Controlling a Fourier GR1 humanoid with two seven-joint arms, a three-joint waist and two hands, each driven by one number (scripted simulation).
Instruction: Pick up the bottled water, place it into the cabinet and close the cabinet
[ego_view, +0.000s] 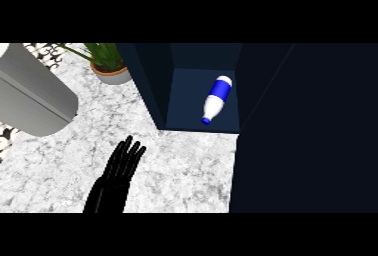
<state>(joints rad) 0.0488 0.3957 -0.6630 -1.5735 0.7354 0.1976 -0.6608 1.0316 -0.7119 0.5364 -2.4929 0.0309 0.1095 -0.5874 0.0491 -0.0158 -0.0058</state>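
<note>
The water bottle (215, 100), white with a blue label, lies on its side inside the dark blue cabinet (203, 122), cap toward me. The cabinet's door (306, 130) fills the right of the view, swung across beside the opening. My left hand (122, 167) rests over the marble counter (177, 175) in front and left of the cabinet, fingers straight and open, apart from the bottle. My right hand does not show.
A potted plant (109, 62) stands at the back left beside the cabinet's left wall. A large grey cylinder-shaped object (33, 97) lies at the far left.
</note>
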